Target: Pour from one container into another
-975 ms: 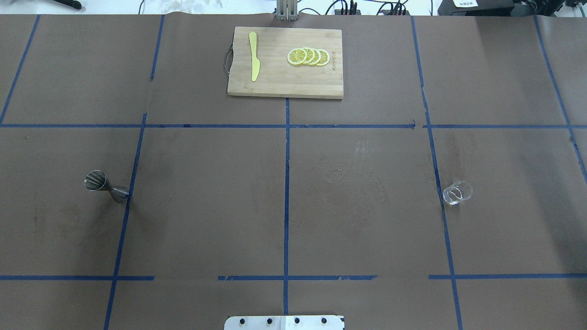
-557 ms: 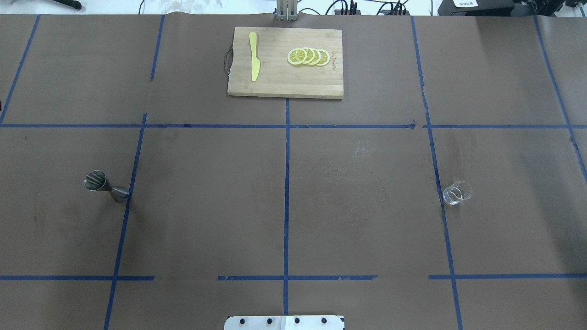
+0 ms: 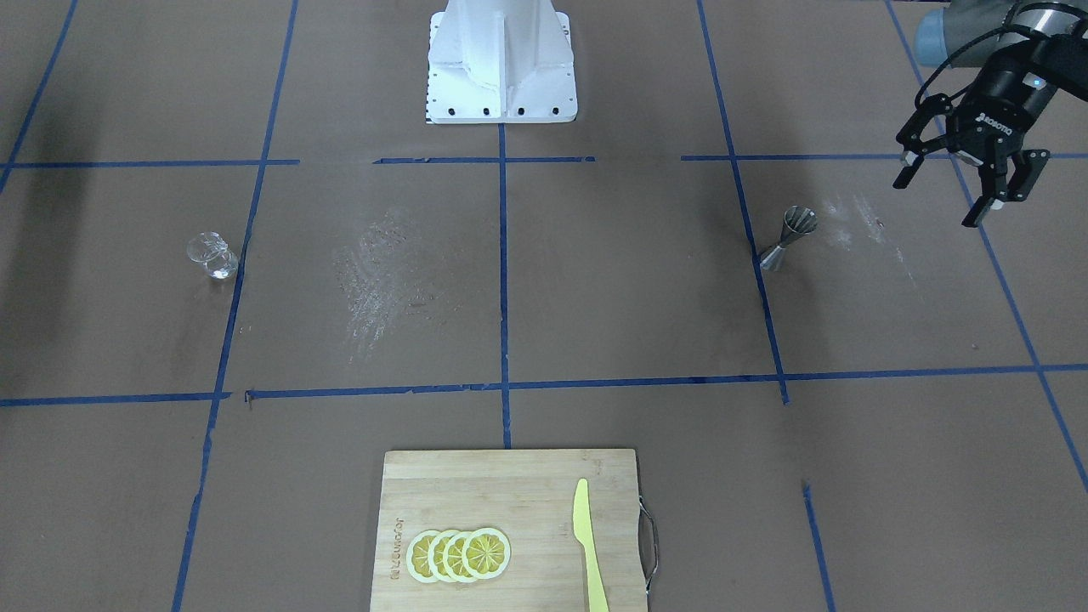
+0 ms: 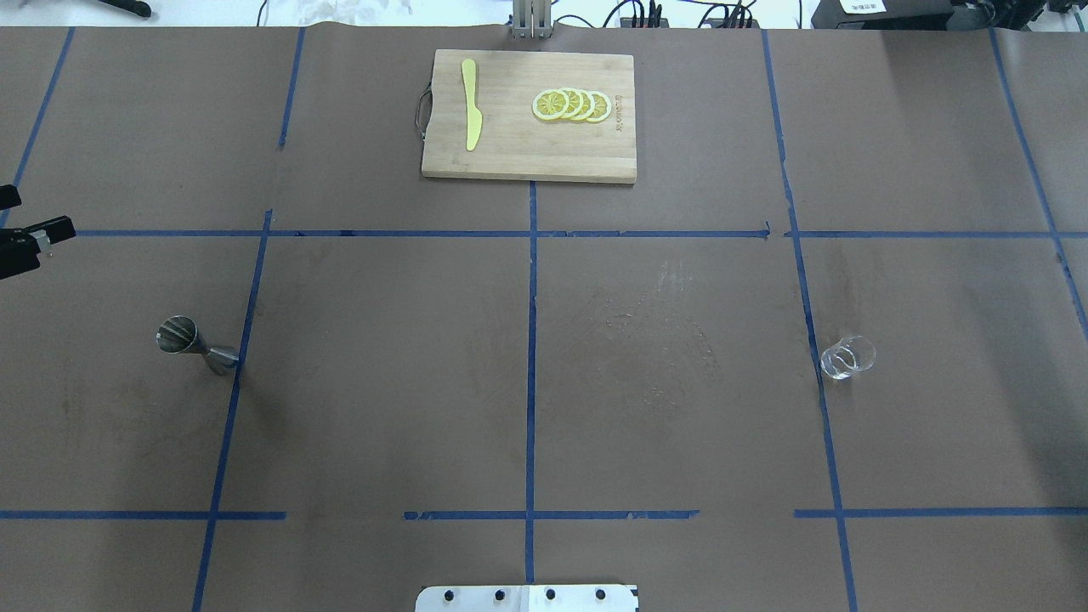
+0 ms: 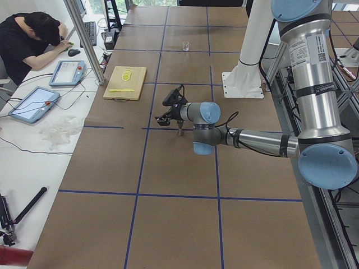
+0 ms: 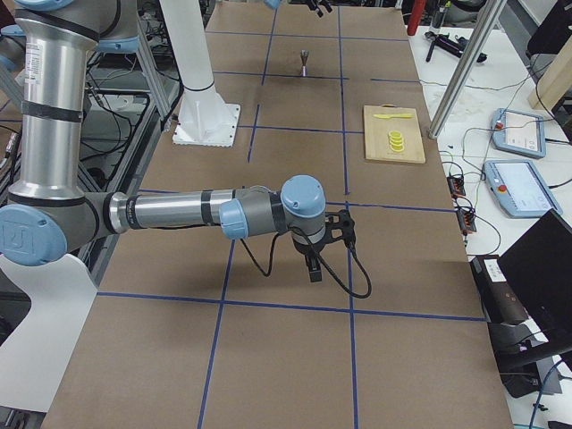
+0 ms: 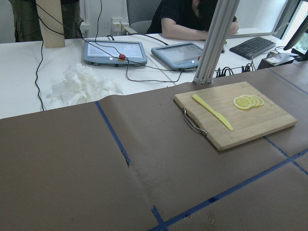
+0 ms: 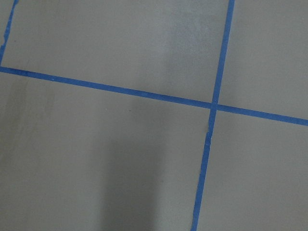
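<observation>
Frontally, left jaws wide near jigger (image 3: 786,240), overhead only their tips, right jaws side-view only, untellable.

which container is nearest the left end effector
The steel jigger: it stands close to the open left end effector, while the clear glass cup sits far off on the opposite side.

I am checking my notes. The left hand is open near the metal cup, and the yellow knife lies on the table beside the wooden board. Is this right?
Not quite: the yellow knife lies on the wooden board, as the overhead view shows. The left hand is indeed open near the metal cup.
</observation>
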You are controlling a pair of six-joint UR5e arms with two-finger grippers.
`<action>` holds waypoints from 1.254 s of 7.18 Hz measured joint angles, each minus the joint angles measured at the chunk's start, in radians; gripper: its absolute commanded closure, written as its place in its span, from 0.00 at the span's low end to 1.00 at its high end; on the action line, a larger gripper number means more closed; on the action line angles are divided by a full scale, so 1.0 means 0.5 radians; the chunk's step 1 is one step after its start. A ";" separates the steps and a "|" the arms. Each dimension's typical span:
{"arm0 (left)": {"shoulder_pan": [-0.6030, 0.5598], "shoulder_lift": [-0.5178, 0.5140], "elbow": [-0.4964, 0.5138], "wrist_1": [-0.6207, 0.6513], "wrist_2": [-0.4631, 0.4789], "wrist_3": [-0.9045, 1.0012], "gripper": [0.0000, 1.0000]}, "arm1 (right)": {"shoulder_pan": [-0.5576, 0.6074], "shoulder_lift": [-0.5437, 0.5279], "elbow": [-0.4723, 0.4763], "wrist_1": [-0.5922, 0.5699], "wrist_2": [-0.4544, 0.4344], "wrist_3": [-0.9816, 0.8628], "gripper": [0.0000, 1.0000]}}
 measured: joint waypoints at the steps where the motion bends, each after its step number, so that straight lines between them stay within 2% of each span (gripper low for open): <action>1: 0.228 0.024 -0.005 -0.054 0.347 -0.009 0.00 | 0.000 -0.001 -0.001 0.000 0.000 0.000 0.00; 4: 0.833 0.069 0.025 -0.108 1.302 -0.022 0.00 | 0.000 -0.003 -0.005 0.000 0.000 0.003 0.00; 6: 1.171 0.060 0.111 -0.115 1.836 -0.029 0.00 | 0.008 -0.003 -0.003 0.000 0.000 0.026 0.00; 7: 1.290 0.033 0.166 -0.121 2.017 -0.031 0.00 | 0.018 -0.003 -0.002 0.000 0.000 0.033 0.00; 9: 1.406 -0.035 0.252 -0.132 2.138 -0.052 0.00 | 0.027 -0.003 -0.002 -0.001 0.000 0.037 0.00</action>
